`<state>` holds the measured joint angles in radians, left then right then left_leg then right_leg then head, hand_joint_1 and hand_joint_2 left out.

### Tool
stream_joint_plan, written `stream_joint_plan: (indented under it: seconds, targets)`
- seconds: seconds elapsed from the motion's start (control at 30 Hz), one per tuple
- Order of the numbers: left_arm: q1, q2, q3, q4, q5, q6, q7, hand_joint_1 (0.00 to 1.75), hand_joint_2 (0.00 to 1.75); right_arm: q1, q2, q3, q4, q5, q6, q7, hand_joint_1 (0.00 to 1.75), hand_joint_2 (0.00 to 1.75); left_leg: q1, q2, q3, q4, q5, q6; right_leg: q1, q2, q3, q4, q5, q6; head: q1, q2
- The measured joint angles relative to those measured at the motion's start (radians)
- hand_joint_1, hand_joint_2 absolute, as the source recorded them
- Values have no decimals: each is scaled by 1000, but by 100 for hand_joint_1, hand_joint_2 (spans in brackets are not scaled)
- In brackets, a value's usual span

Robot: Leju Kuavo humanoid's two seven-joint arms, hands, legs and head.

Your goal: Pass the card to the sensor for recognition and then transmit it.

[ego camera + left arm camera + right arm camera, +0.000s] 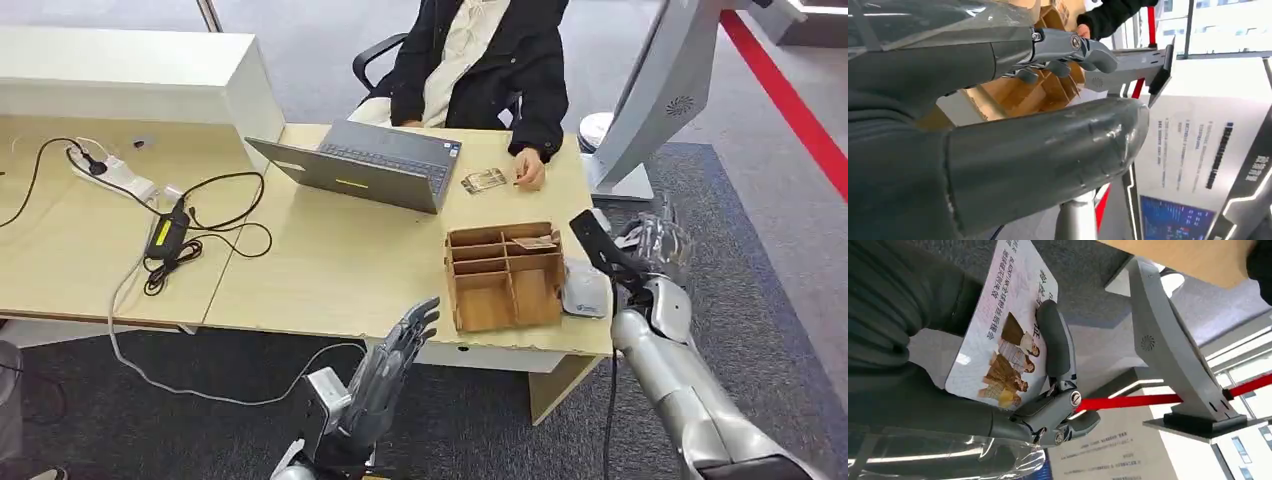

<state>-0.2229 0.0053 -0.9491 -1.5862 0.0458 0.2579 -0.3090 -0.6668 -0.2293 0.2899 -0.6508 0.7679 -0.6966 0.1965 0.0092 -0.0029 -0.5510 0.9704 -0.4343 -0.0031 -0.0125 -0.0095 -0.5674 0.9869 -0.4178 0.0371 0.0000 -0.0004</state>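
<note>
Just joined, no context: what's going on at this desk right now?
The robot's right hand holds a printed card, raised beside the desk's right end, near the small white sensor next to the cardboard organizer. Its left hand is raised at the desk's front edge with fingers apart, holding nothing. A seated person across the desk rests a hand by another card, beside the laptop.

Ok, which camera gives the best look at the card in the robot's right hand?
The right wrist view: the card lies face-on there, printed figures and text showing, a finger of the right hand across it. The head view shows the card mostly hidden behind the right wrist's camera. The left wrist view looks past the left hand at the cardboard box.
</note>
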Motion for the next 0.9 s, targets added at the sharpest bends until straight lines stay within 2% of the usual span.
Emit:
stream_joint_plan:
  seconds: [0.33, 0.9]
  targets:
    - [3, 5, 0, -3, 2, 6, -2, 0, 0, 26, 34, 5, 88, -30, 8, -10, 175, 175, 0, 0, 0, 0, 0, 0, 0, 0, 0, 0, 0, 0, 0, 0]
    - [8, 7, 0, -11, 0, -4, 7, 0, 0, 56, 71, 11, 157, -41, 28, -7, 175, 175, 0, 0, 1, 0, 0, 0, 0, 0, 0, 0, 0, 0, 0, 0]
